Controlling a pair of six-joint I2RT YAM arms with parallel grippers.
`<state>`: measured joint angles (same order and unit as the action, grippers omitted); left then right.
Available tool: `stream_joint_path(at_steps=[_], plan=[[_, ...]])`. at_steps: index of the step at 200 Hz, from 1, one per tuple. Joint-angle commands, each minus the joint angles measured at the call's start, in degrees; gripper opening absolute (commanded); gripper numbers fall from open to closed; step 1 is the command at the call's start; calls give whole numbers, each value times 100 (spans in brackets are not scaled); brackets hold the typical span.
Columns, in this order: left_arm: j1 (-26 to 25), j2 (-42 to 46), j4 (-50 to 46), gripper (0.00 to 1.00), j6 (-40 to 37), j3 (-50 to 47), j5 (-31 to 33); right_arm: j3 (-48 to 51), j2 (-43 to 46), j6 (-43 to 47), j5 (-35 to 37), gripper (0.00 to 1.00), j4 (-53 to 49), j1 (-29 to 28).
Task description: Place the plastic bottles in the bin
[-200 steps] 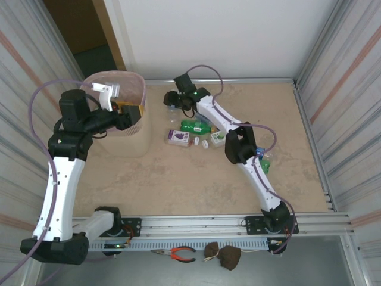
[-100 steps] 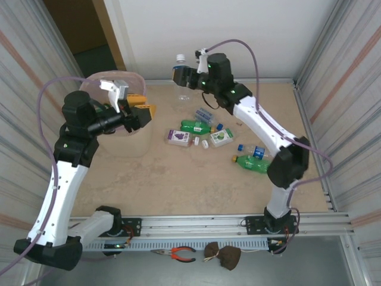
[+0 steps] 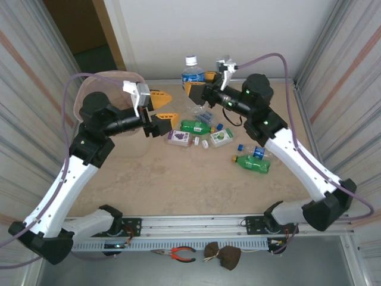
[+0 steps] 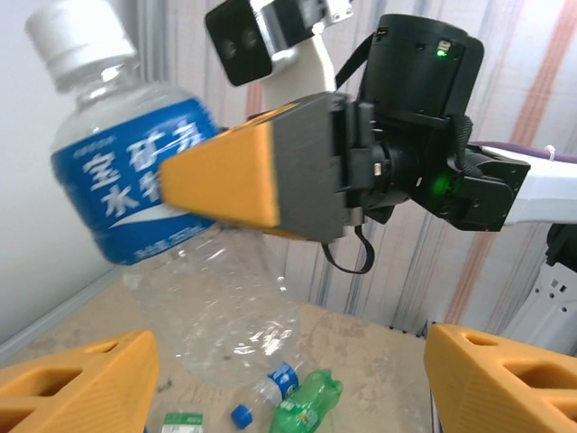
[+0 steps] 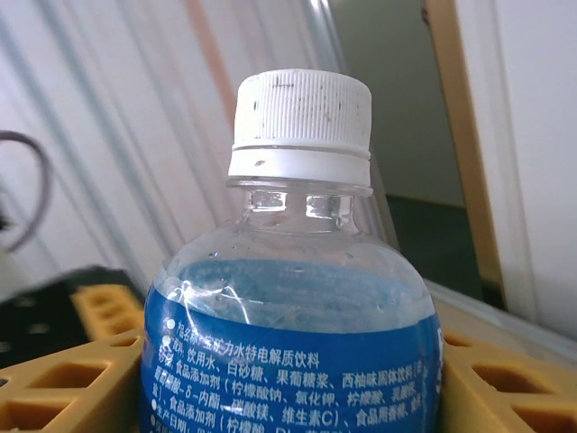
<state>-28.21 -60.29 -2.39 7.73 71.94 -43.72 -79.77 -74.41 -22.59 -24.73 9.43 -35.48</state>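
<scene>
clear blue-labelled plastic bottle [image 3: 191, 71], clamped upright in your right gripper [image 3: 194, 84], lies right of the pale pink plastic bin [image 3: 113, 73]; left gripper [image 3: 168, 106] gapes empty.

I see a beige marbled worktop [image 3: 178, 179] carrying the pale pink bin [image 3: 134, 146] at its far left and, to the right of it, a loose cluster of crushed plastic bottles [image 3: 195, 126], a small white cap [image 3: 205, 144] among them, and one green bottle [image 3: 251, 163] lying apart, nearer me.
</scene>
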Motion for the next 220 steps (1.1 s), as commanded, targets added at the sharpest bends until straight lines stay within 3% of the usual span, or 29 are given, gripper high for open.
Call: stream_joint_path(at_steps=[1, 57, 107, 220], plan=[[-153, 15, 758, 80, -18, -83, -124, 118, 386, 290, -369, 64, 471, -111], [-399, -278, 1465, 90, 316, 190, -966, 161, 931, 346, -920, 63, 872, -484], [-1012, -860, 1038, 92, 87, 1065, -1866, -46, 998, 727, -1347, 62, 758, -903], [-1152, -1075, 816, 64, -45, 1284, -2278, -92, 1165, 1287, -1069, 63, 549, -1291]])
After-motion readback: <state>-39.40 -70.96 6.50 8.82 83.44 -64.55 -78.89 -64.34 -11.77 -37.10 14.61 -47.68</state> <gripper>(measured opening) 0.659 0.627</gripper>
